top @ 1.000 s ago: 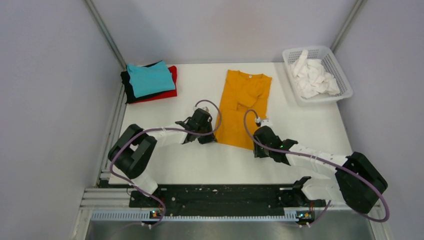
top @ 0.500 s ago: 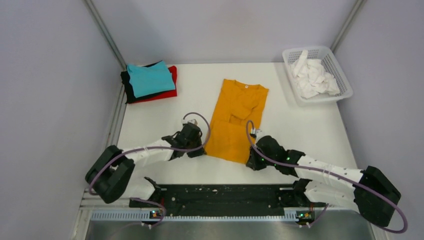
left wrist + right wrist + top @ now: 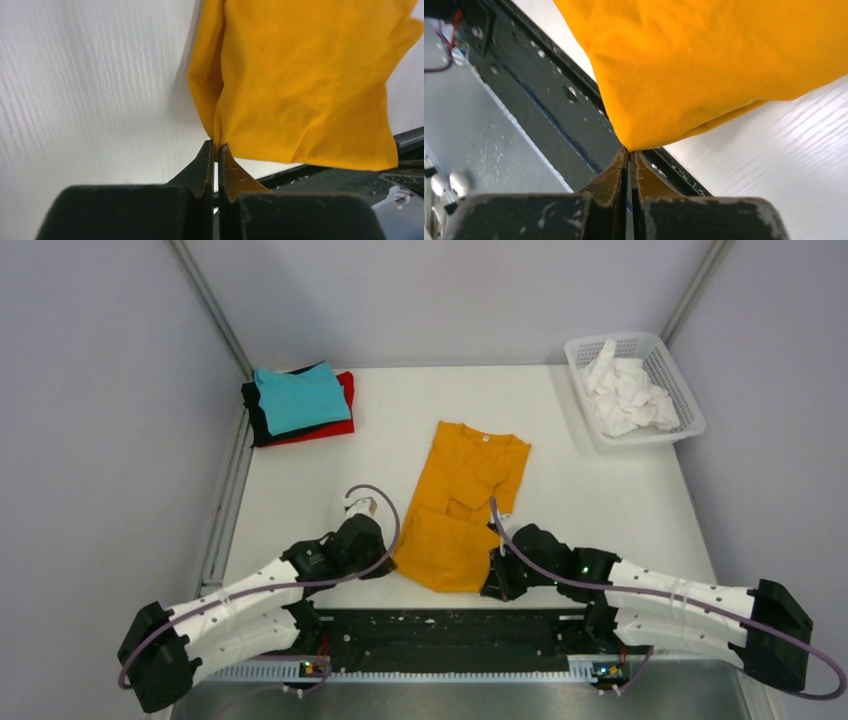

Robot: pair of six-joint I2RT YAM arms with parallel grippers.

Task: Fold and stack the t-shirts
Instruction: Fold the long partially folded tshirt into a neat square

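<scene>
Left fingers (image 3: pixel 202 165): pressed together on the near-left corner of the mustard-orange t-shirt (image 3: pixel 462 502), with only a hairline gap between the tips.
Right fingers (image 3: pixel 617 170): pinched shut on the near-right corner of the same shirt, the cloth gathered to a point at the tips.
Mustard-orange t-shirt: a long narrow strip in the middle of the surface (image 3: pixel 610 510). The collar is at the far end, the shirt slants a little rightward as it runs away from the arms, and a sleeve is folded in over the chest.
Near edge: the shirt's near hem sits close to the near edge of the surface. The cloth stops short of the black rail (image 3: pixel 440 628) there.
Left edge: the folded t-shirts pile (image 3: pixel 300 400) sits in the far-left corner close to the wall (teal on top, black and red showing beneath), well apart from the orange shirt.
Right edge: a white basket (image 3: pixel 690 412) sits in the far-right corner, with crumpled white cloth (image 3: pixel 628 395) inside.
Open room: bare surface lies on both sides of the shirt, towards the pile on the left and towards the basket on the right.
Arms: the left arm (image 3: pixel 240 595) and right arm (image 3: pixel 680 595) lie low, stretched in from the near corners.
Writing: a small pale tag (image 3: pixel 487 437) at the collar, too small to read.
</scene>
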